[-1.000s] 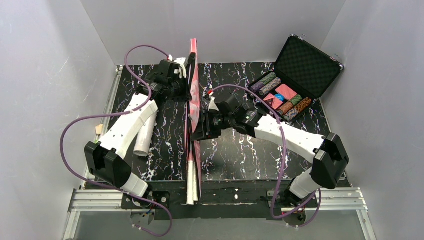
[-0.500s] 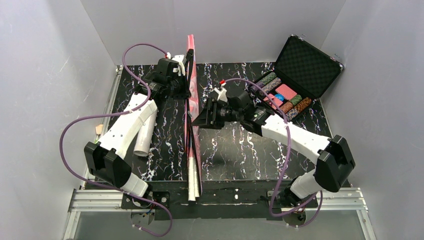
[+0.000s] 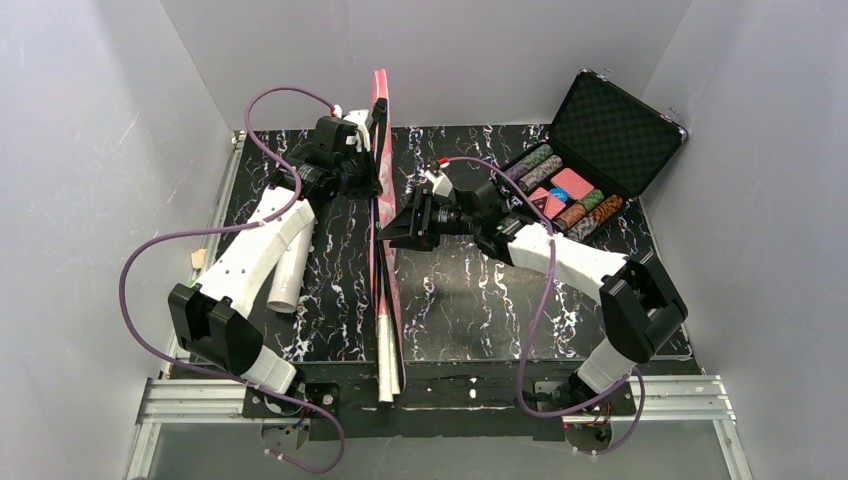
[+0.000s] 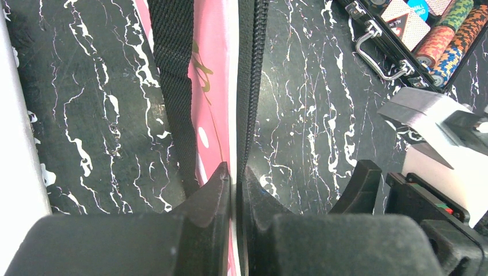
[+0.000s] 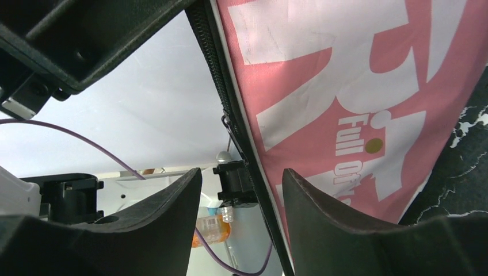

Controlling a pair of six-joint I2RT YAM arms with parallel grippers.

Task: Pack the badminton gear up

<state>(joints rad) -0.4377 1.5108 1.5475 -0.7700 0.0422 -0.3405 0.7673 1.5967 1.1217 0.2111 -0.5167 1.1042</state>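
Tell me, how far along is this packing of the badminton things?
Partly done, I'd guess: white handles seem to stick out of the near end of the pink bag, so rackets look loaded. In hand: the left tool pinches the bag's edge while the right tool hovers open by the zipper. Left: the white tube lies outside it, and the bag looks unclosed.

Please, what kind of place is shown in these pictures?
Probably a robot lab test cell: plain white walls box in a black marbled table, and two arms stand on an aluminium frame.
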